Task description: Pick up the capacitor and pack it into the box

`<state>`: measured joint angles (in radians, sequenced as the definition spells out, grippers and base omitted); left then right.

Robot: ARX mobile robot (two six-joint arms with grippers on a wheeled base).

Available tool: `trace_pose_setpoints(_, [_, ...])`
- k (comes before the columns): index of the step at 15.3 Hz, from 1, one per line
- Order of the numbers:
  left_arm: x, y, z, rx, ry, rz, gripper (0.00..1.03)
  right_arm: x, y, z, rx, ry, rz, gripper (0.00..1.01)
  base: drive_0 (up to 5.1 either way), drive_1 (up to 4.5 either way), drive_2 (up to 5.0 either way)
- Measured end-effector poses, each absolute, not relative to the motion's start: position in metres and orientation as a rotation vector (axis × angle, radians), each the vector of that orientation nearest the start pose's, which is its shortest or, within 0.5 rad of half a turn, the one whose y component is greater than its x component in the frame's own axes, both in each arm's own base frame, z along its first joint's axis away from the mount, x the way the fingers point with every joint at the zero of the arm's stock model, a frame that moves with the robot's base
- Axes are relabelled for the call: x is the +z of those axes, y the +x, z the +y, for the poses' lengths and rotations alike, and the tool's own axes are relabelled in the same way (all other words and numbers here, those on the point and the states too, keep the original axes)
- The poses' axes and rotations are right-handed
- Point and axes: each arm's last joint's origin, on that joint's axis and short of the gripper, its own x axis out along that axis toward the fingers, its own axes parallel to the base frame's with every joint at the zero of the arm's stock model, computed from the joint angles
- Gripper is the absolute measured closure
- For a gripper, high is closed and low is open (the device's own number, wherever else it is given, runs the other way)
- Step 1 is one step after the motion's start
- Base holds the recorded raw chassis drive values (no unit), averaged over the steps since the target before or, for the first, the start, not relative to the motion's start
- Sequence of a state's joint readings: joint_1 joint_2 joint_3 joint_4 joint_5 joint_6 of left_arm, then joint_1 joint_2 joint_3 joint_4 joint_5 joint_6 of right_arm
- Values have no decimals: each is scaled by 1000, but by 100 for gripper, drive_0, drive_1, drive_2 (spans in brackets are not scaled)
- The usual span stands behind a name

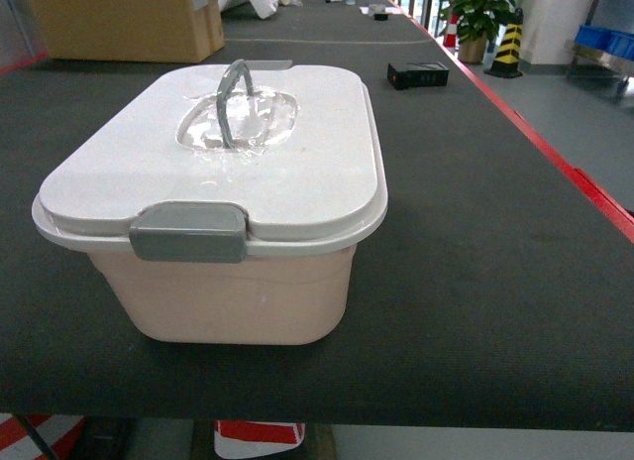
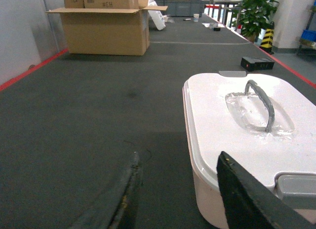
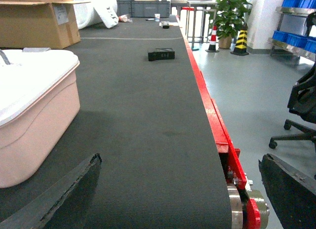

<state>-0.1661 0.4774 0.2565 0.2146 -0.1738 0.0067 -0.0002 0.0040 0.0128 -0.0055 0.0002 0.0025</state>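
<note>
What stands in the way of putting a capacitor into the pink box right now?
The white lid is on the box, with the grey latch down at the front, so the inside is closed off. Both grippers, left and right, are open and empty. No capacitor is visible.

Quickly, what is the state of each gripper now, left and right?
Left gripper: open, holding nothing, beside the box.
Right gripper: open wide, holding nothing.
</note>
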Motion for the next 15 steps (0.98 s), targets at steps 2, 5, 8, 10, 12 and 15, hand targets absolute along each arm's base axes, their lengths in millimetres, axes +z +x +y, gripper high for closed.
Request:
trace_pose_setpoints(2, [214, 127, -12, 2, 7, 5, 84, 167, 97, 0, -1, 3, -3, 3, 0, 0, 0])
trace_pose_setpoints(5, [198, 120, 2, 26, 2, 2, 101, 167, 97, 0, -1, 2, -2, 3, 0, 0, 0])
trace_pose_setpoints(8, [187, 115, 0, -1, 2, 1, 101, 167, 97, 0, 0, 3, -3, 3, 0, 0, 0])
trace_pose_setpoints(10, [181, 112, 0, -1, 2, 4, 101, 167, 97, 0, -1, 2, -3, 3, 0, 0, 0])
trace_pose_setpoints(12, [178, 109, 0, -1, 2, -1, 101, 167, 97, 0, 0, 2, -3, 3, 0, 0, 0])
trace_pose_setpoints(15, [163, 98, 0, 0, 1, 43, 101, 167, 97, 0, -2, 3, -2, 3, 0, 0, 0])
